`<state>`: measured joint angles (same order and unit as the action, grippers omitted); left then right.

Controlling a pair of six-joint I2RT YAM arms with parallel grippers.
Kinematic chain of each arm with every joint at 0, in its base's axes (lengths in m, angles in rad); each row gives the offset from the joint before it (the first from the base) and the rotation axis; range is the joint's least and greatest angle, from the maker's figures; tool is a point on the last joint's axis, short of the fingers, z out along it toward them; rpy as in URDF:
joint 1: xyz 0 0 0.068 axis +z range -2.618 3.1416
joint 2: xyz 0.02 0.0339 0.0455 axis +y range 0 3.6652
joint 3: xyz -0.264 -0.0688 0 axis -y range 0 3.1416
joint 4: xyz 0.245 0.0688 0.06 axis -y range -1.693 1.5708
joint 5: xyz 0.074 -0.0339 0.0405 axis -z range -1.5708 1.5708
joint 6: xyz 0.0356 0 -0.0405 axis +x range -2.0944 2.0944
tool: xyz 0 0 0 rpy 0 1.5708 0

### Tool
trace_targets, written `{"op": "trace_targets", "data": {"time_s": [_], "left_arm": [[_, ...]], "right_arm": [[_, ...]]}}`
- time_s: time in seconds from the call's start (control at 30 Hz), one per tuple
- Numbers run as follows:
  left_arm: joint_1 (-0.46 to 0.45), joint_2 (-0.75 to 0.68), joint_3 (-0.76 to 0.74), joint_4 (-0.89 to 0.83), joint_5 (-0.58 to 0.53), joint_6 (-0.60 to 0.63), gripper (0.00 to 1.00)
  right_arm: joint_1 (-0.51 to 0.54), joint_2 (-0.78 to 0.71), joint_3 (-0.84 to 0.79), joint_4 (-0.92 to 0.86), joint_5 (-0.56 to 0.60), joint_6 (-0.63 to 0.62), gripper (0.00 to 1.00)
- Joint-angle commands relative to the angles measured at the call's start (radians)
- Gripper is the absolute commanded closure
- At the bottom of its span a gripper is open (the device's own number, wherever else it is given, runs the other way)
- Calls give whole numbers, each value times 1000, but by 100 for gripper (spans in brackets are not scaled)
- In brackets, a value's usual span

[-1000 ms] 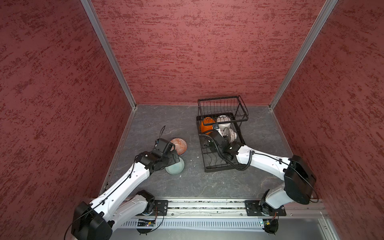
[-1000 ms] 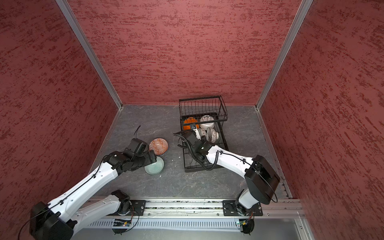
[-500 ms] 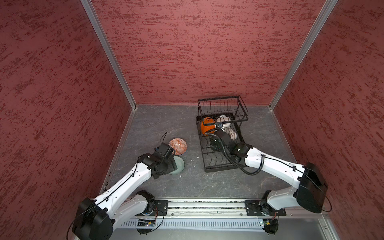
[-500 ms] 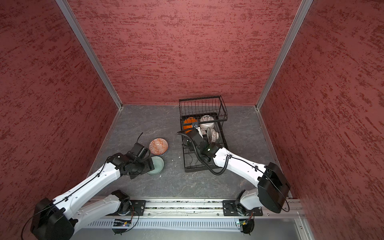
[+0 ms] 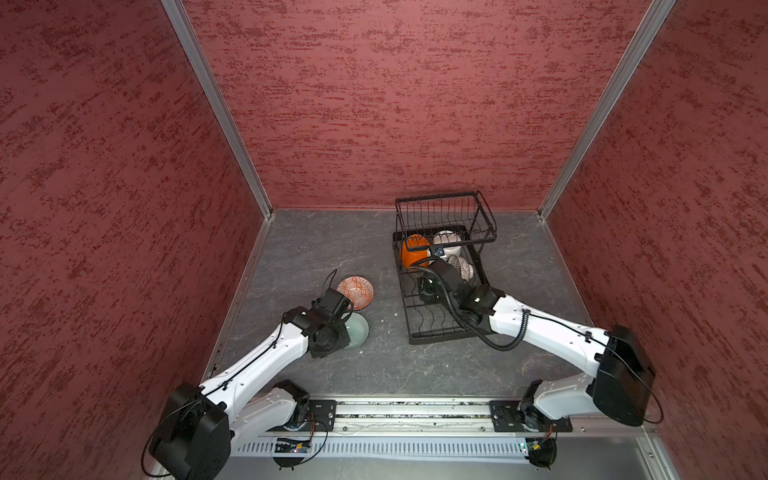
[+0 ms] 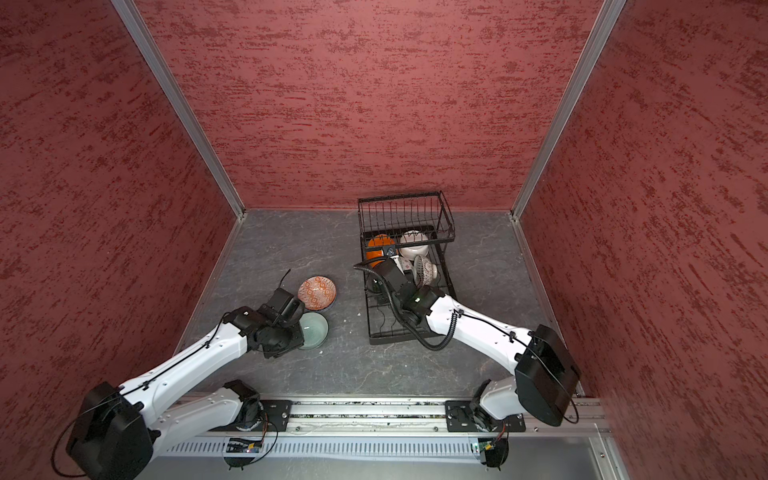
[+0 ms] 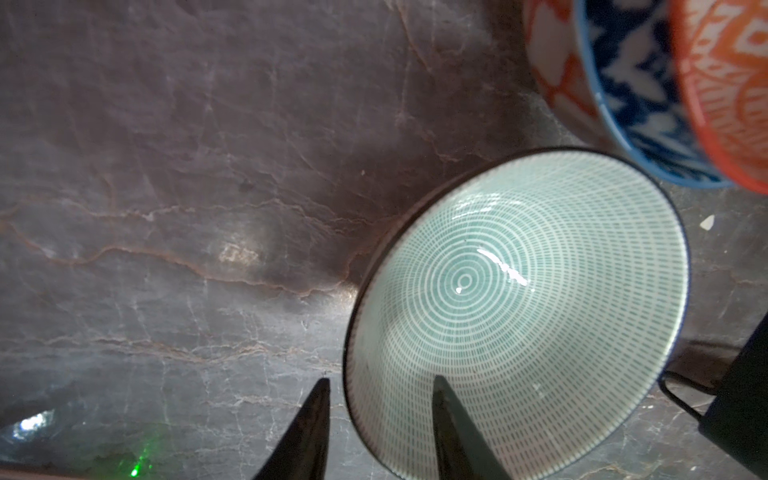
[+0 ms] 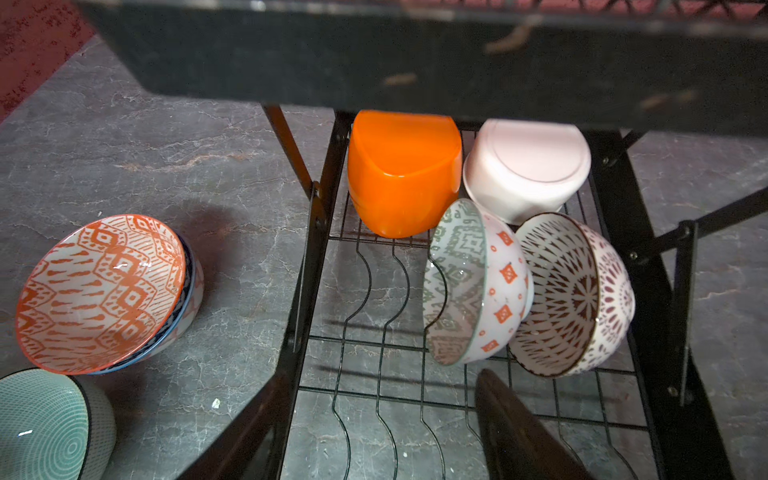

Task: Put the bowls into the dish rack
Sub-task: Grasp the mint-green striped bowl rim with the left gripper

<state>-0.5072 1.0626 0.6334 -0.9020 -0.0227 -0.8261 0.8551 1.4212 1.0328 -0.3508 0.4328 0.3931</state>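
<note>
Four bowls [image 8: 403,174] sit in the dish rack [image 5: 436,338], so we'd ease the left gripper [image 7: 380,386] (jaws apart, straddling the rim) shut on the green bowl [image 7: 519,299] near the rack, right gripper [image 8: 382,378] hanging empty and spread above its base.

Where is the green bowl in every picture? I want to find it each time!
In a top view: the green bowl sits on the table, left of the dish rack.
In a top view: same place, partly hidden.
Left wrist: close up, filling much of the picture.
Right wrist: cut off at the picture's edge, outside the rack.
Landmark: the red-orange bowl beside it in all four.
</note>
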Motion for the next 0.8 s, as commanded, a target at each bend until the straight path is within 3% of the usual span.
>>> {"op": "trace_targets", "data": {"time_s": [0.0,0.27,0.63,0.77], "left_arm": [[-4,7,-14,21,4,9,66],[-4,4,-45,45,1,10,75],[-6,-7,-37,54,13,52,99],[-12,-32,-30,54,18,74,100]], "right_arm": [[5,14,3,16,-19,18,29],[4,27,12,15,-34,21,28],[5,56,37,0,-67,23,28],[5,65,62,-11,-93,16,28]]}}
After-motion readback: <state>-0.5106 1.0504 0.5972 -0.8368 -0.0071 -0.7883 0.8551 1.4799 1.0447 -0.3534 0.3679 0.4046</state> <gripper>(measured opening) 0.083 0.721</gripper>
